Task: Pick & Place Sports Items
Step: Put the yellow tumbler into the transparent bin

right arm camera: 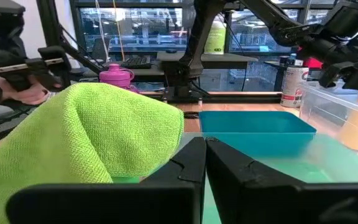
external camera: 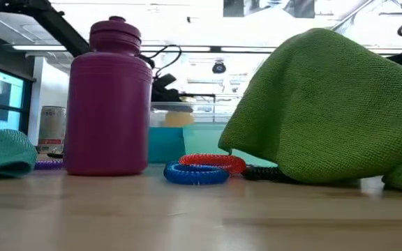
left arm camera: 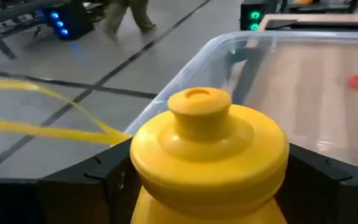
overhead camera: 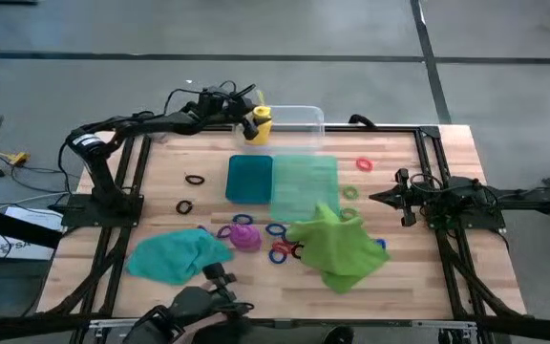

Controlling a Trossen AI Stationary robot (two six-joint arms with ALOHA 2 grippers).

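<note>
My left gripper (overhead camera: 248,120) is at the table's far edge, shut on a small yellow bottle (overhead camera: 260,124), which also shows in the left wrist view (left arm camera: 207,149), at the left end of the clear tub (overhead camera: 296,120). My right gripper (overhead camera: 390,198) is shut and empty at the table's right, pointing toward the lime-green cloth (overhead camera: 337,247). A purple bottle (overhead camera: 246,236) stands upright on its base near the front. A teal cloth (overhead camera: 175,256) lies at the front left. Small blue (external camera: 196,173), red (external camera: 213,162) and black (overhead camera: 194,179) rings lie on the tabletop. My left gripper pinches the yellow bottle between its two fingers (left arm camera: 98,177), just under the wide cap collar (left arm camera: 166,180), one finger on each side. The fingers come roughly level from the table's left. The bottle is upright; its base is hidden, so I cannot tell whether it rests on anything.
A teal two-part tray (overhead camera: 249,179) lies at the table's middle, its paler half (overhead camera: 304,186) partly under the lime cloth. A red ring (overhead camera: 364,164) and a green ring (overhead camera: 350,192) lie to the right of the tray. Bare wood shows at the far left and at the right.
</note>
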